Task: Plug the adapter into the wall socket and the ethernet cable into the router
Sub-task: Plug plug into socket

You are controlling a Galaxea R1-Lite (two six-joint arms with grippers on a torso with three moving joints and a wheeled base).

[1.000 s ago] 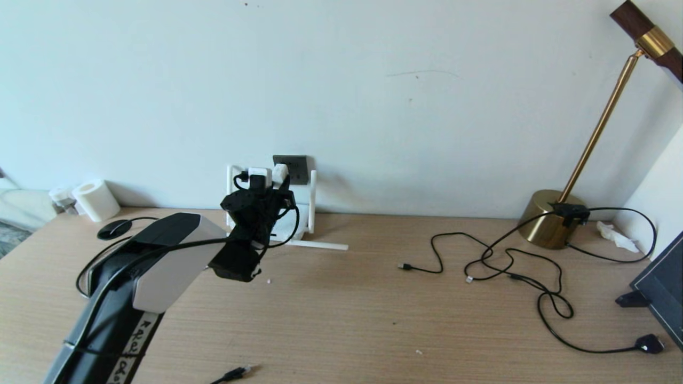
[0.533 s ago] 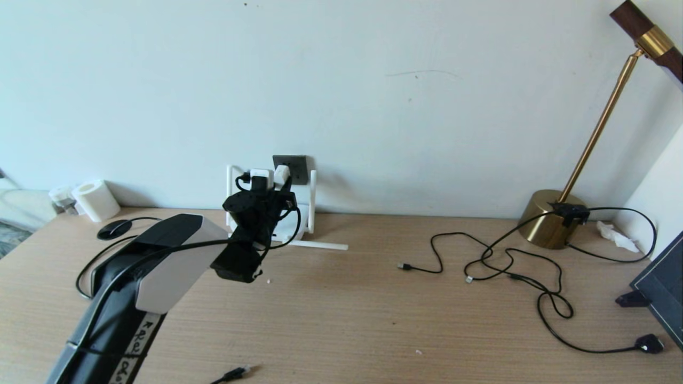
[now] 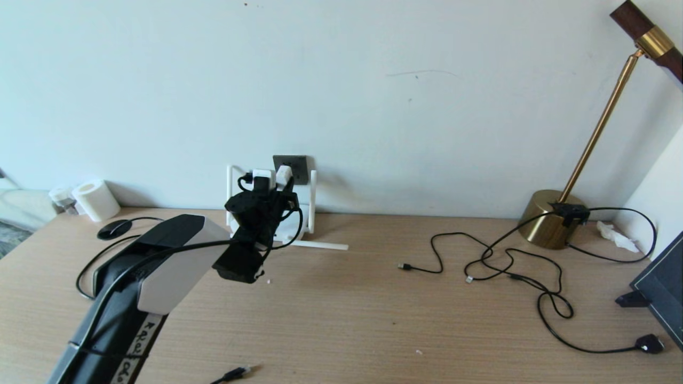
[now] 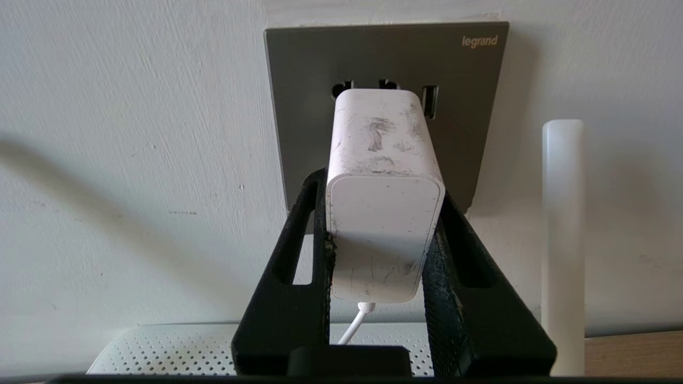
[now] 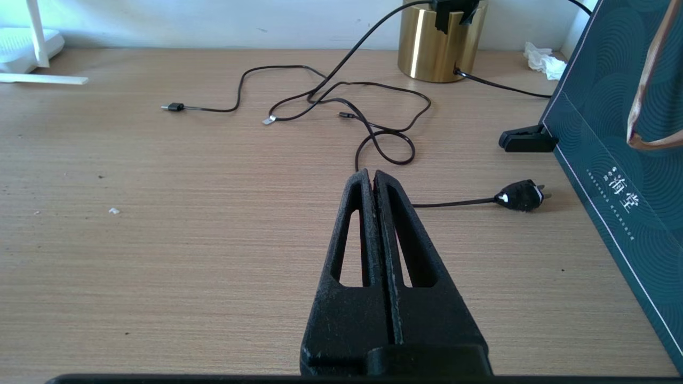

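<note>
Adapter (image 4: pixel 383 213) alone in left hand (image 4: pixel 380 234)

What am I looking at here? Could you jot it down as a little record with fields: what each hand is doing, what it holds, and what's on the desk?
left hand: raised at the wall, shut on the small white cube-shaped adapter
adapter position: front end at the dark grey square wall socket; whether it is fully in cannot be told
right hand: shut, holding nothing, over the wooden desk
flat white router: below the socket
black ethernet cable: lying at the desk's near edge, unplugged
brass lamp: far right
</note>
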